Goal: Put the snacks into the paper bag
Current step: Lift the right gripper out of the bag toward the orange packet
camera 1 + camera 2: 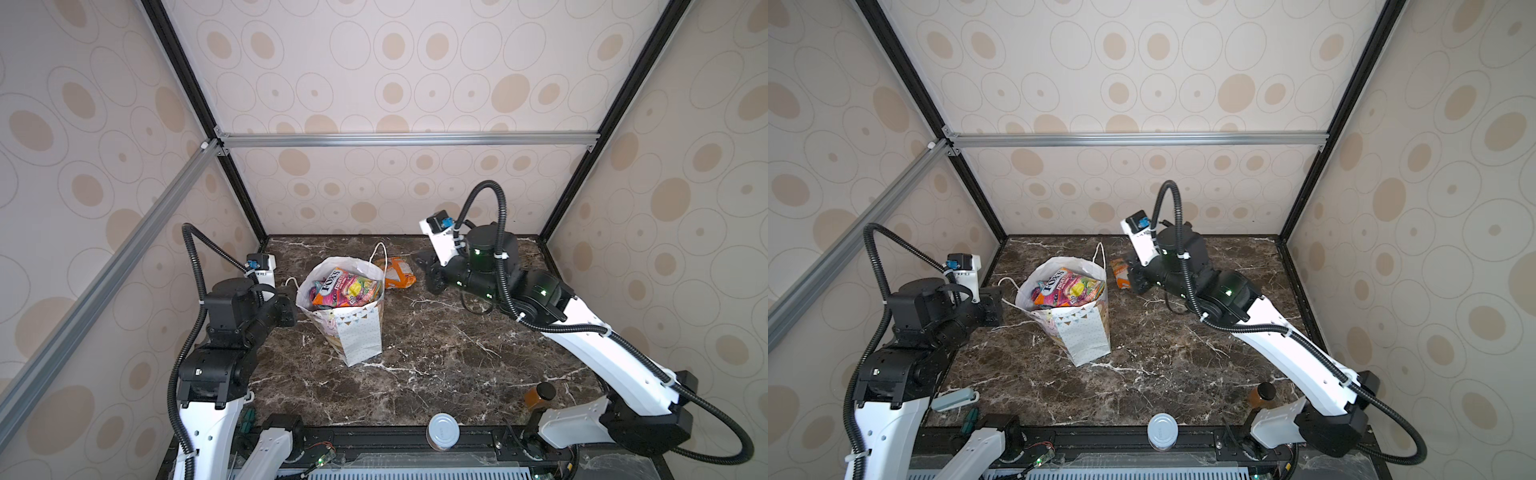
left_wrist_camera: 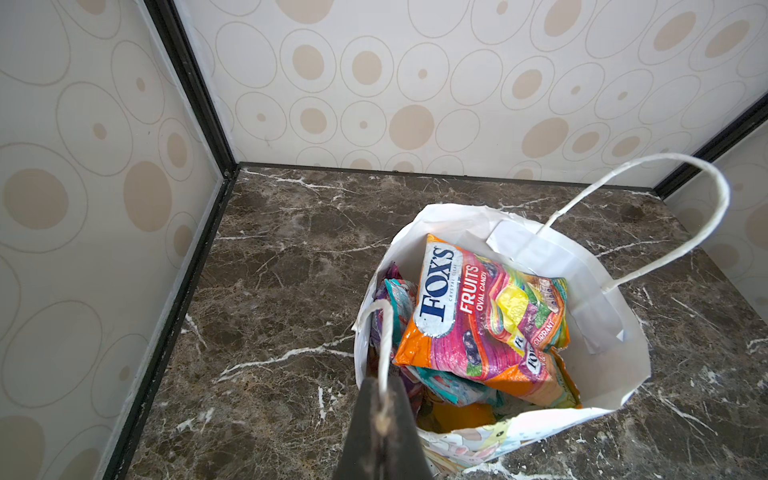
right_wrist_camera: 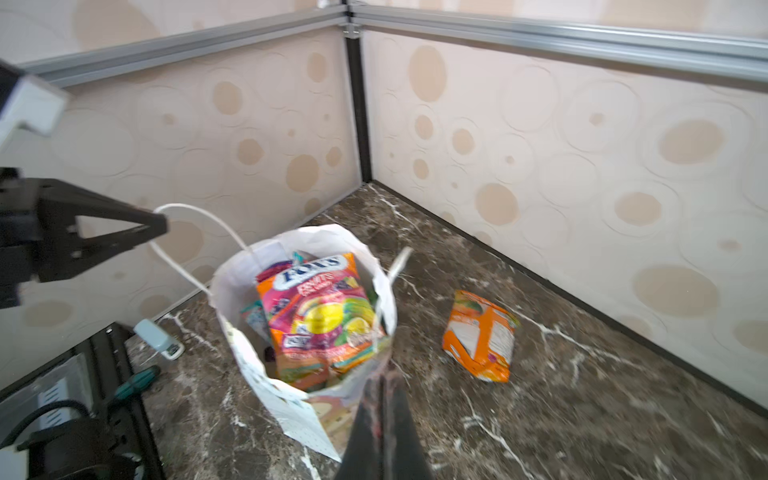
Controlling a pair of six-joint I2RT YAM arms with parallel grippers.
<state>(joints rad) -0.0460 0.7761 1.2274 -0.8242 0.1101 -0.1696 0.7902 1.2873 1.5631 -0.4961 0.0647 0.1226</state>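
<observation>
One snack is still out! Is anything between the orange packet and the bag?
Nothing visible stands between them: only bare table separates the orange packet from the paper bag. The bag's mouth is open, though the FOX'S packet lies high inside.

Right wrist view blurred, lower snacks (image 2: 453, 384) buried under FOX'S packet (image 2: 478, 316)

We see the paper bag (image 1: 360, 332) upright mid-table, snacks (image 1: 347, 289) heaped to its rim — one handle (image 1: 292, 283) reaches the left gripper (image 1: 291, 309). An orange packet (image 1: 400, 273) lies just behind, near the right gripper (image 1: 420, 262).
</observation>
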